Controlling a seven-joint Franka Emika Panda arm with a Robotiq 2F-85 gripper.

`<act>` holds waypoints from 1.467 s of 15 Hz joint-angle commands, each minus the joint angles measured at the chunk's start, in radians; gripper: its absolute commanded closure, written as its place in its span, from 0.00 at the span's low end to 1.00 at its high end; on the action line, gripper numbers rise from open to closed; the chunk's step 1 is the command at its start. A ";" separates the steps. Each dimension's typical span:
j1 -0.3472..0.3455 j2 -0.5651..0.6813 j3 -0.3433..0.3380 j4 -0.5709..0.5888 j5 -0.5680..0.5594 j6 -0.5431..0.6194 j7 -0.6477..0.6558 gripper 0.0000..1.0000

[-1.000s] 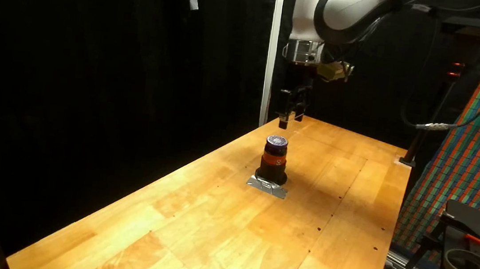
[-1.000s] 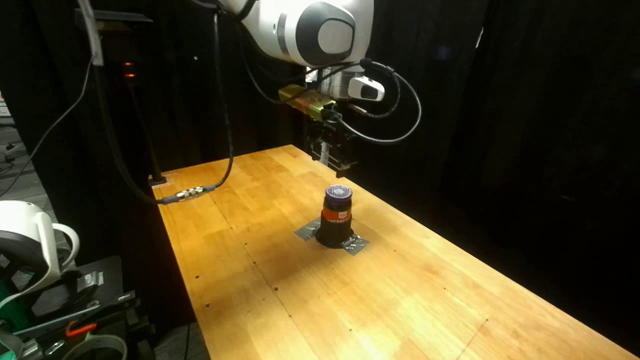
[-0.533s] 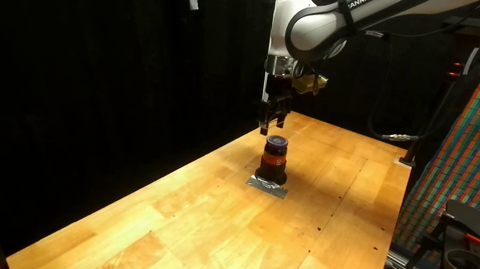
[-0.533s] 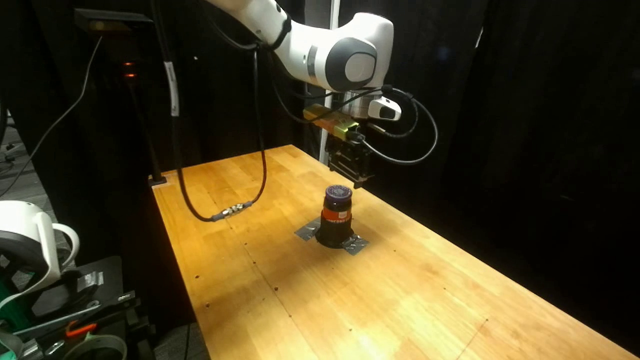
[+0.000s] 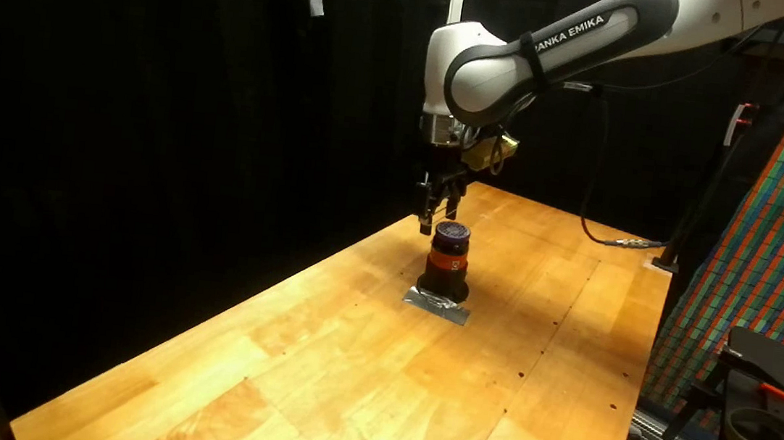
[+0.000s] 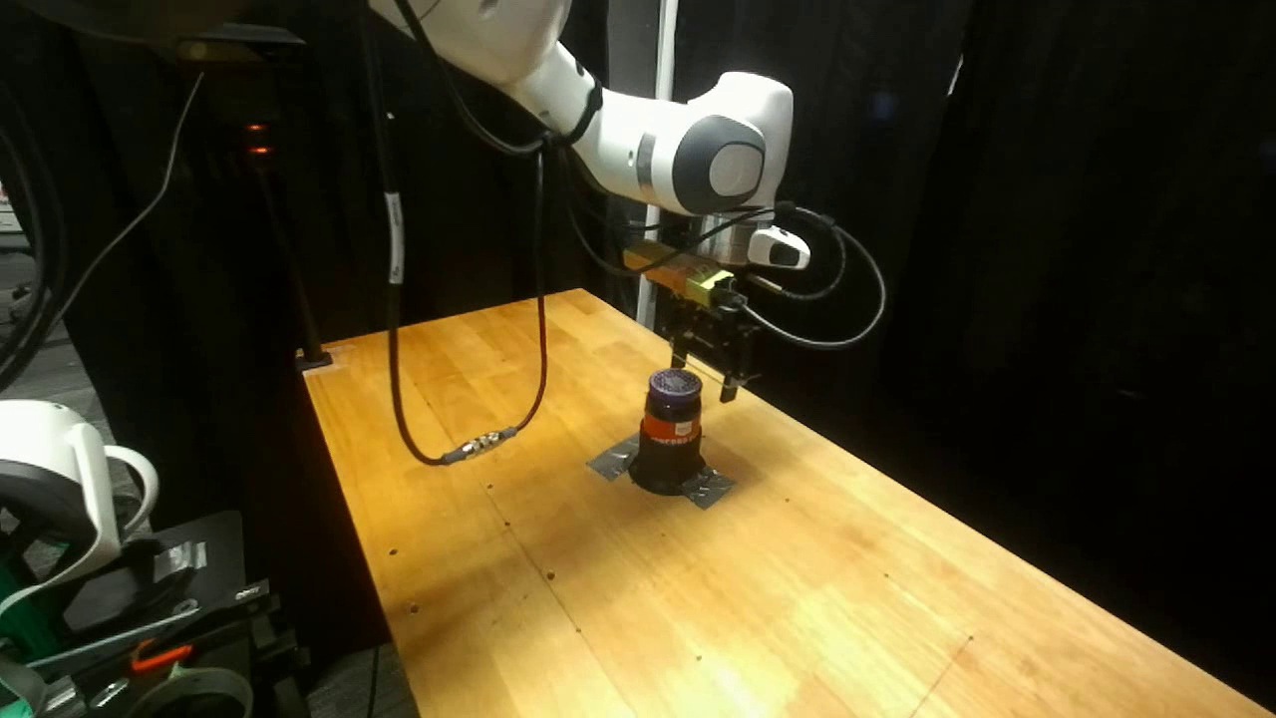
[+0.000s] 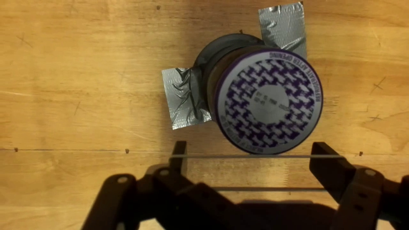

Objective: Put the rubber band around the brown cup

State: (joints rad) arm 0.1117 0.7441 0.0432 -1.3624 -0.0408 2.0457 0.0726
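Gripper [image 7: 250, 150]: fingers [image 7: 329, 169] spread wide, nothing pinched; rubber band [image 7: 230, 156] is looped round both & pulled into 2 taut strands, prob. so the lid [image 7: 268, 102] can be cleared. Brown cup [image 6: 673, 414] = lidded jar w/ orange-red label, stood upright in black flanged base [image 6: 663, 469] on wooden table [image 6: 797, 598]. Base is held down w/ duct tape [image 7: 182, 99], presumably so jar won't be shifted when band is pushed on. Band not yet around jar: in both exterior views gripper is seen offset to one side; band/lid contact can't be told. Centring, then lowering, judged needed next.
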 commanded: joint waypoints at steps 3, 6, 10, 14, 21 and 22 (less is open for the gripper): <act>0.026 0.081 -0.021 0.112 -0.043 -0.077 -0.004 0.00; 0.020 0.106 -0.015 0.144 -0.031 -0.122 -0.009 0.00; 0.007 0.100 0.009 0.155 0.005 -0.265 -0.034 0.00; 0.011 0.040 0.016 0.073 0.006 -0.343 -0.048 0.00; 0.010 -0.131 0.027 -0.238 -0.002 -0.255 -0.070 0.00; 0.015 -0.157 0.023 -0.283 -0.008 -0.200 -0.056 0.00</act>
State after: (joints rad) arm 0.1264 0.7147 0.0612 -1.4506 -0.0496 1.7473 0.0105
